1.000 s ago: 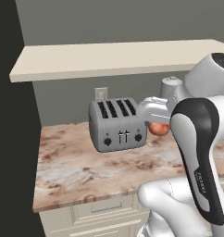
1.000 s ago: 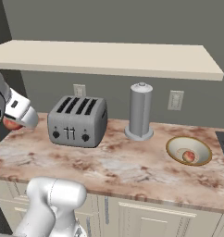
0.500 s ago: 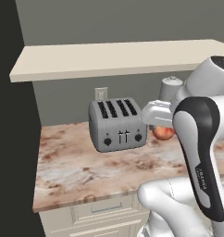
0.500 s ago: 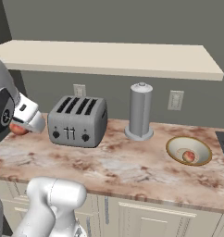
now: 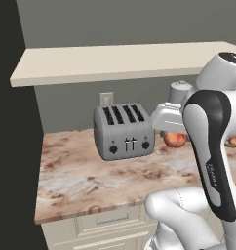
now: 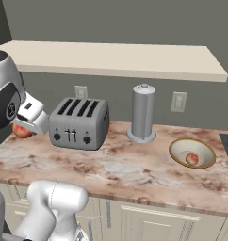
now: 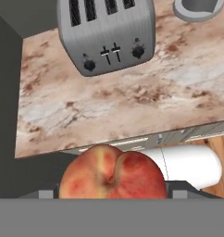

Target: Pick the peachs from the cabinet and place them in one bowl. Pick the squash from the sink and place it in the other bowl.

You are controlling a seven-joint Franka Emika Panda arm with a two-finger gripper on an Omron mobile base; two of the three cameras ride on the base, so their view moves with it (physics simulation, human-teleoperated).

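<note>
I have one peach clamped in the pincer; it sits at the bottom centre of the hand view, wedged between the two dark tips, so the pincer is closed down to the fruit's width. From the left base view the same peach shows at centre right, tucked under the white hand just beside the toaster. In the right base view it peeks out at the far left edge, behind the hand and left of the toaster.

The other peach already lies inside the bowl at the right of the right base view, on the counter past the tall grey canister. I judge this second fruit belongs with it, which is why I am carrying it low over the counter instead of up by the cabinet, the beige slab across the upper frame.

The arm is folded over on itself: the dark-banded link rises at the right of the left base view, and the wrist reaches back towards the toaster, hand pitched so its camera looks down across the counter. The bowl is well apart from the hand, on the far side of toaster and canister, so a long sweep rightward seems due. The squash and sink I cannot make out properly.
</note>
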